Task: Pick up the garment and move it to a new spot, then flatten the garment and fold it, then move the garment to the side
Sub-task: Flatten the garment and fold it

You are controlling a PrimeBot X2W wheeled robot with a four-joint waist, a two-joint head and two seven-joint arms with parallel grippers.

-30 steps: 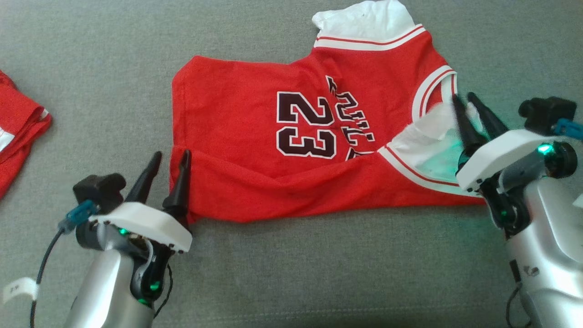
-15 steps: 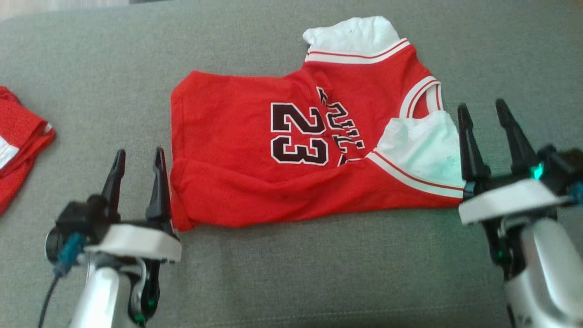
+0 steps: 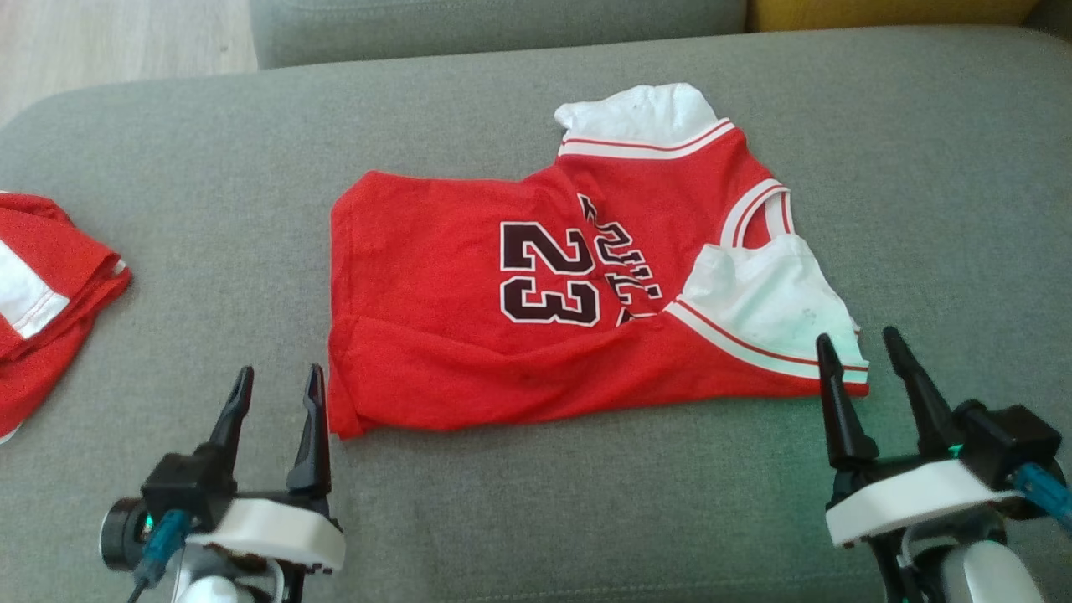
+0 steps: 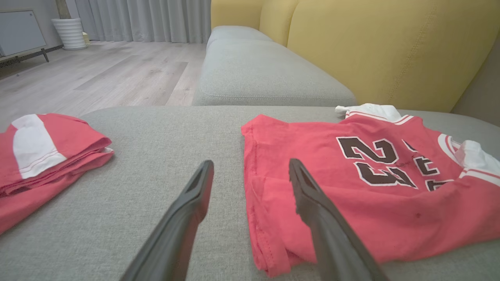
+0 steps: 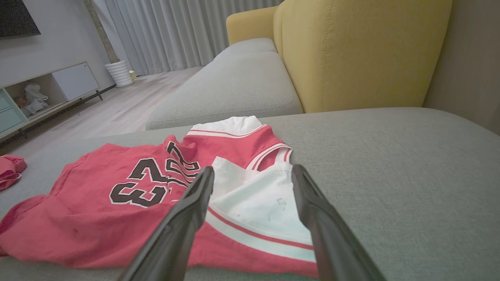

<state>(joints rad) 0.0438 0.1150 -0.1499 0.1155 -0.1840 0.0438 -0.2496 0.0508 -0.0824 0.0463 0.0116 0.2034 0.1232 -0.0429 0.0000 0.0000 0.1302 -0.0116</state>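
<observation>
The garment (image 3: 435,276) is thin red cloth, matt and creased, with white cloth panels. The sofa seat (image 3: 586,502) under it is coarse grey weave. Left claw (image 3: 279,373) and right claw (image 3: 857,337) have matt dark plastic fingers (image 3: 311,435) on smooth white shells (image 3: 268,532). The floor (image 4: 117,74) is pale wood, the sofa back (image 4: 390,47) yellow cloth

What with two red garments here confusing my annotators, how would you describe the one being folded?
On the grey sofa seat, look at the middle. The jersey lies spread there, red with white trim and a dark 23. The other red garment, bunched at the robot's left, shows no number.
</observation>
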